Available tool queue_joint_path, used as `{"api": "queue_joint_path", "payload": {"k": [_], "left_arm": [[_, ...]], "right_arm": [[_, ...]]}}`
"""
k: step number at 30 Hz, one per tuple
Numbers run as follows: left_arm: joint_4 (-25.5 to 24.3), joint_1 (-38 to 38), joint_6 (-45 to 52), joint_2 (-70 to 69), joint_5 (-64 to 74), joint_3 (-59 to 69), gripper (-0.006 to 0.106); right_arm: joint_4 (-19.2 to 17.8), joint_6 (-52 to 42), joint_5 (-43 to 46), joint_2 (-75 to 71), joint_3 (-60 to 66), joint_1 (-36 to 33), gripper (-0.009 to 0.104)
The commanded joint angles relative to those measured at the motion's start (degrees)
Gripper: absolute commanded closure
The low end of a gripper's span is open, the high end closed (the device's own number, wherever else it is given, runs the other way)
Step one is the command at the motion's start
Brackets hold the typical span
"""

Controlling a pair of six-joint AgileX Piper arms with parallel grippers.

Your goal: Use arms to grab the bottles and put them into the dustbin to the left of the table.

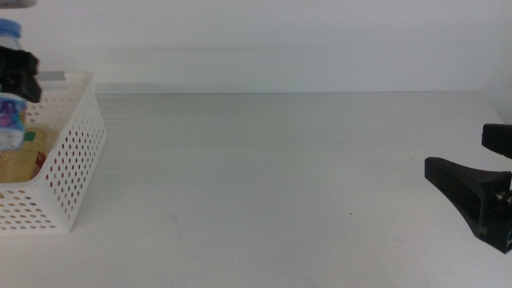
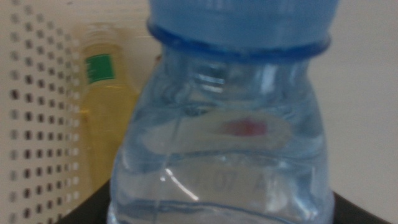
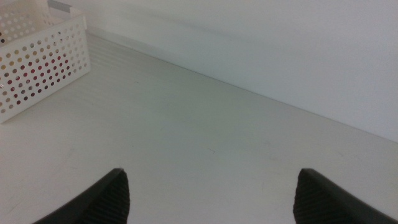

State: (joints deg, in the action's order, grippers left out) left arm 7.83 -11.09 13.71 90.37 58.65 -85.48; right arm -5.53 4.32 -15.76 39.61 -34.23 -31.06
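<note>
Item 1, far left: dustbin (image 1: pixel 70 160), a white perforated basket on the table (image 1: pixel 264 184), with a grey tab on its rear rim.

Item 2: left gripper (image 1: pixel 19 74), black, above the dustbin's open top. Its jaws pinch the water bottle (image 1: pixel 10 120), which stands upright between them, blue cap above the jaws, labelled body hanging below them into the basket. In the left wrist view the clear bottle (image 2: pixel 217 137) fills the space between the jaws.

Item 3: tea bottle (image 2: pixel 102 106), pale yellow with a green label, lying inside the dustbin below and beyond the left jaws, next to the perforated wall. Reddish colour shows through the basket holes in the right wrist view; the object cannot be identified.

Item 4, far right: right gripper (image 1: pixel 480 188), high over the table's right edge, well apart from the dustbin. Jaws spread wide, with bare tabletop between them.
</note>
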Motion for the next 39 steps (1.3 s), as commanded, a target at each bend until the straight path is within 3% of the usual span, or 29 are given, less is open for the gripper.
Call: {"api": "queue_joint_path", "payload": {"k": [1, 13, 27, 32, 39], "left_arm": [[1.34, -1.83, 1.47, -0.88, -1.72, -4.27, 0.105], [1.12, -3.52, 4.55, 11.81, 1.72, -12.97, 0.105], [-0.32, -3.52, 4.55, 19.95, 1.21, -13.38, 0.102], [-1.41, -3.52, 4.55, 20.24, -0.64, -13.38, 0.088], [-1.41, -3.47, 4.55, 22.90, -1.05, -13.38, 0.047]], "right_arm": [[-0.79, -0.57, 3.87, -0.06, -1.72, -0.15, 0.008], [-0.79, -0.57, 3.87, -0.06, -1.72, -0.15, 0.008], [-0.79, -0.57, 3.87, -0.06, -1.72, -0.15, 0.008], [-0.79, -0.57, 3.87, -0.06, -1.72, -0.15, 0.008], [-0.79, -0.57, 3.87, -0.06, -1.72, -0.15, 0.008]]}}
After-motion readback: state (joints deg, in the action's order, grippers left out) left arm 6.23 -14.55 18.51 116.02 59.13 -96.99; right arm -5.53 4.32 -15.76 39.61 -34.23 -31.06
